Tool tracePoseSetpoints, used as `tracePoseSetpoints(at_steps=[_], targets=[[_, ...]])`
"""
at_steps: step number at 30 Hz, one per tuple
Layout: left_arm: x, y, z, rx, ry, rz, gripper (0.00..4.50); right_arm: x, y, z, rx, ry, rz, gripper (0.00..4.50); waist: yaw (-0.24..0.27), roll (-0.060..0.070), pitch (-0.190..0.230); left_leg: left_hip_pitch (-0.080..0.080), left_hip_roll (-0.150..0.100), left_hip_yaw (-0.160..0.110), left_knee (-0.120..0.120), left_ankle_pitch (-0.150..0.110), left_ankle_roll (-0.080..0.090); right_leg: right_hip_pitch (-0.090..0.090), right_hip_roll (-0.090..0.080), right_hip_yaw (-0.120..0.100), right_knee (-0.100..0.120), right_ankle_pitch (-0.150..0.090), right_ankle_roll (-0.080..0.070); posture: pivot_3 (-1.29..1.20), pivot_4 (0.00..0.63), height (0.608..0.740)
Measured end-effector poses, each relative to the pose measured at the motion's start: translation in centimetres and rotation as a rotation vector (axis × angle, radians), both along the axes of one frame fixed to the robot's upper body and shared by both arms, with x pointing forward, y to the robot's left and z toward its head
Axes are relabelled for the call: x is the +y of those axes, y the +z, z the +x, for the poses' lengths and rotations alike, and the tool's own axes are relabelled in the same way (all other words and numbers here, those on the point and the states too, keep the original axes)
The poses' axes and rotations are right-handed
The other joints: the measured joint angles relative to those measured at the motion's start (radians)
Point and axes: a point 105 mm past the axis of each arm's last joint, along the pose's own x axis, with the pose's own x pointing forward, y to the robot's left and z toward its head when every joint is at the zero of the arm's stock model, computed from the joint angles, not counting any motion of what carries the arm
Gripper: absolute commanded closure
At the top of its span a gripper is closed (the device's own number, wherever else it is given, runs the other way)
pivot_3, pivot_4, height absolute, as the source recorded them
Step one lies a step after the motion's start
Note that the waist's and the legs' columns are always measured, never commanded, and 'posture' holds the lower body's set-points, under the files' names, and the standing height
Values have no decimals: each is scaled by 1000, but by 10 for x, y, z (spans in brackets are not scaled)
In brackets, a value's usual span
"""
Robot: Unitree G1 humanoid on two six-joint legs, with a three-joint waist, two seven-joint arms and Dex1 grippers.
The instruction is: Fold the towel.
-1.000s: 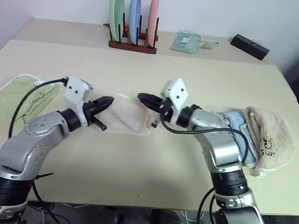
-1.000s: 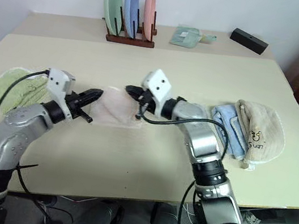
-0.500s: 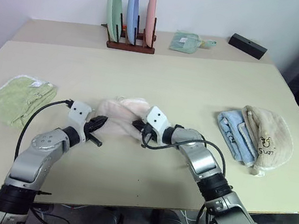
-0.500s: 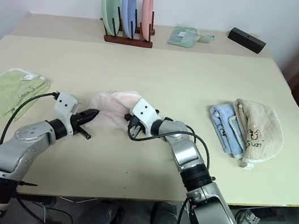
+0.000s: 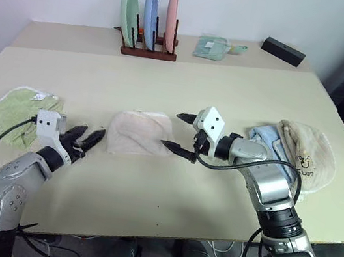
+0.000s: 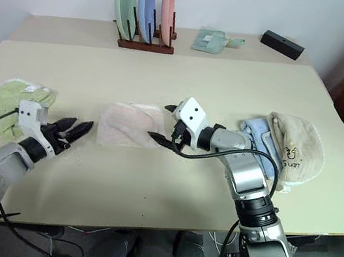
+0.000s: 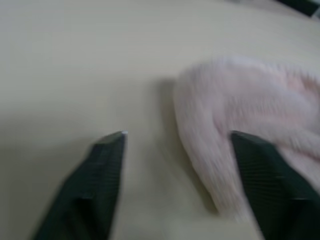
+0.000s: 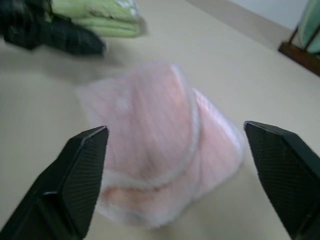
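Observation:
The pale pink towel (image 5: 139, 133) lies folded in a small, roughly square bundle on the middle of the table, free of both grippers. My left gripper (image 5: 84, 137) stands open just to the left of it, low over the table and pointing at its edge. In the left wrist view the towel (image 7: 250, 115) sits beside one black finger (image 7: 265, 175). My right gripper (image 5: 179, 132) hangs open just off the towel's right edge, fingers spread wide. In the right wrist view the towel (image 8: 160, 135) lies between and beyond the spread fingers, with nothing held.
A folded light green cloth (image 5: 19, 113) lies at the left edge. A blue cloth (image 5: 266, 139) and a beige towel (image 5: 309, 155) lie at the right. At the back stand a plate rack (image 5: 149, 22), a small green dustpan (image 5: 212, 46) and a black box (image 5: 284, 51).
Both grippers have opened and let go of the towel. The left one drew back to the left, the right one to the right. The towel now rests folded on the table.

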Motion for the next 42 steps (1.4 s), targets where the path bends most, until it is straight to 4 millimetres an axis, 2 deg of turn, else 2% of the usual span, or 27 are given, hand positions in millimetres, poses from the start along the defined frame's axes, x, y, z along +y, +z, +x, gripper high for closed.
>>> tracePoseSetpoints(at_steps=[5,8,11,14,17,21,22,28,30,32,33,34,37,39,41,42], targets=[[-30,-1,11,56,-29,-147,40,1,6,-12,-19,63,-9,0,2,-1,0,1,0,0,0,0,0,1,-1,0,0,0,0,0,150,727],[-43,-1,23,83,-25,-224,40,-1,0,-15,-7,58,-17,0,3,-1,0,1,0,0,0,0,0,1,-1,0,0,0,0,0,150,727],[-54,-1,29,98,-56,-225,40,-3,-4,-16,-4,52,-22,0,1,-1,0,1,0,0,0,0,-1,0,-1,0,0,0,0,0,150,727],[-65,-4,35,102,-78,-207,804,-3,-7,-17,-5,44,-33,0,4,-1,0,1,0,0,0,0,-1,1,-1,0,0,0,0,0,150,727],[-74,-8,40,114,-70,-253,2262,-3,-10,-19,-9,39,-42,0,17,-1,0,1,0,0,1,0,-1,1,-1,0,0,0,0,0,150,727],[-76,-11,41,119,-64,-256,4210,-8,-11,-19,-20,22,-67,0,20,-2,0,1,0,0,1,0,-1,1,-1,0,0,0,0,0,150,727],[-78,-11,41,116,-64,-259,4457,-8,-11,-20,-21,20,-65,0,20,-2,0,1,0,0,1,0,-1,1,-1,0,0,0,0,0,150,727],[-76,-9,44,83,-39,-242,4457,-8,-11,-19,-25,7,-60,0,20,-2,0,1,0,0,1,0,-1,1,-1,0,0,0,0,0,150,727],[-64,5,52,6,37,-241,4457,-8,-10,-19,-35,5,-59,0,20,-2,0,1,0,0,1,0,-1,1,-1,0,0,0,0,0,150,727],[-42,28,62,-99,140,-241,4457,-8,-9,-18,-43,4,-60,0,20,-2,0,0,0,0,1,1,-1,1,-1,0,0,0,0,0,150,727],[-25,41,66,-157,216,-227,4457,-8,-9,-18,-48,4,-60,0,19,-2,0,0,1,0,1,1,-1,0,-1,0,0,0,0,0,150,727],[3,60,69,-237,327,-193,4457,-8,-8,-18,-51,4,-59,0,16,-3,0,1,1,0,0,1,-2,0,0,0,0,0,0,0,150,727],[59,97,60,-388,561,-150,4457,-8,-8,-18,-52,2,-60,0,15,-3,0,0,1,0,0,0,-2,-1,0,0,0,0,0,0,150,727],[94,108,48,-438,730,-170,4457,-8,-8,-18,-57,5,-58,0,19,-3,0,0,1,0,0,0,-2,0,0,0,-1,0,0,0,150,727],[130,106,29,-442,901,-181,4457,-8,-8,-18,-59,7,-57,0,19,-4,0,0,1,0,0,0,-2,0,0,0,-1,0,0,0,150,727],[139,103,24,-434,944,-188,4457,-8,-8,-18,-59,8,-57,0,20,-4,0,0,1,0,0,0,-2,0,0,0,-1,0,0,0,150,727]])
